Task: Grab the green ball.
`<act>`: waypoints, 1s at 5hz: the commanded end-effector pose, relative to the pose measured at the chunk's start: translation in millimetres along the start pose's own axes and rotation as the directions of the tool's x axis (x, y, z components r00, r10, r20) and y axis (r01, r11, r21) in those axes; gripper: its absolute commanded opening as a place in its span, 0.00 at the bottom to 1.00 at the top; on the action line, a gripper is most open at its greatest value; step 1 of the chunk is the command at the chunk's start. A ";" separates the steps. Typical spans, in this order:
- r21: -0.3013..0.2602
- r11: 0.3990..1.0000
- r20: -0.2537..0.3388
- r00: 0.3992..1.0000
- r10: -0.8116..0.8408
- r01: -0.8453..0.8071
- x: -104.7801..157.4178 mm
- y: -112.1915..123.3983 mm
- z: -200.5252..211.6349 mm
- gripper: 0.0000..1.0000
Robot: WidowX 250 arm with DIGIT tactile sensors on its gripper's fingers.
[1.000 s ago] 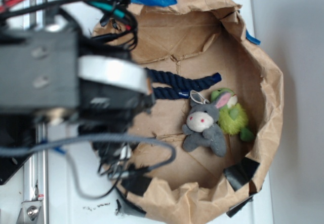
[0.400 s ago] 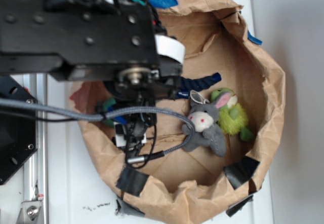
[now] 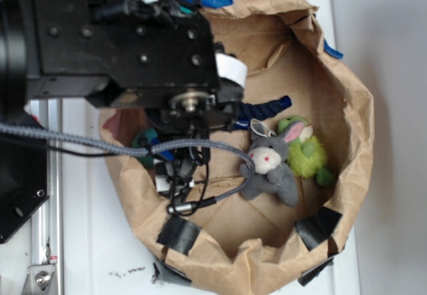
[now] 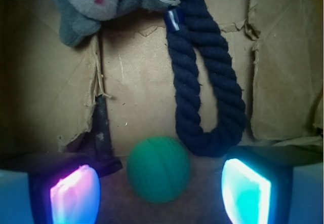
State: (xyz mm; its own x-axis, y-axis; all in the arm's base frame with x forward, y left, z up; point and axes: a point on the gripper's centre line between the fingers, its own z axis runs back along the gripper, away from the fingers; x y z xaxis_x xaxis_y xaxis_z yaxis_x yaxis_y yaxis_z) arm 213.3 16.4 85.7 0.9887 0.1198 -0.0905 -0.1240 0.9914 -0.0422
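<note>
In the wrist view the green ball (image 4: 158,169) rests on the brown paper floor, round and mint-green. My gripper (image 4: 160,186) is open and straddles it. The glowing left pad (image 4: 75,194) and right pad (image 4: 246,189) stand well apart from the ball on each side, and neither touches it. From the exterior view, the black arm covers the left of the paper bag, and the ball is hidden under it. The fingers themselves are hidden there.
A navy rope (image 4: 202,82) loops just beyond the ball, its bend close to the right pad. A grey donkey toy (image 3: 270,165) and a fuzzy yellow-green plush (image 3: 308,153) lie to the right. The crumpled paper bag wall (image 3: 357,108) rings everything.
The arm has lowered. Over the last half second it barely shifted.
</note>
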 end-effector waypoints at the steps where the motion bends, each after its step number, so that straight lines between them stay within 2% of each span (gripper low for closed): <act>1: -0.034 0.999 0.060 0.998 0.005 -0.003 -1.3 1.8 -21.8 1.00; 2: -0.058 0.998 0.040 0.999 0.001 0.001 -4.2 1.5 -35.3 1.00; 4: -0.051 0.999 0.029 0.999 -0.016 0.018 -2.4 -2.1 -45.8 1.00; 5: -0.066 0.998 0.033 0.999 0.002 0.000 1.6 -1.7 -43.5 0.50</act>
State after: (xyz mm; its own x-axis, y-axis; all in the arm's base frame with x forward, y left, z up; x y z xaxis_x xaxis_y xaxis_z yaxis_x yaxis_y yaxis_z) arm 206.0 10.0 38.8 0.9899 0.1134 -0.0854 -0.1218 0.9874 -0.1011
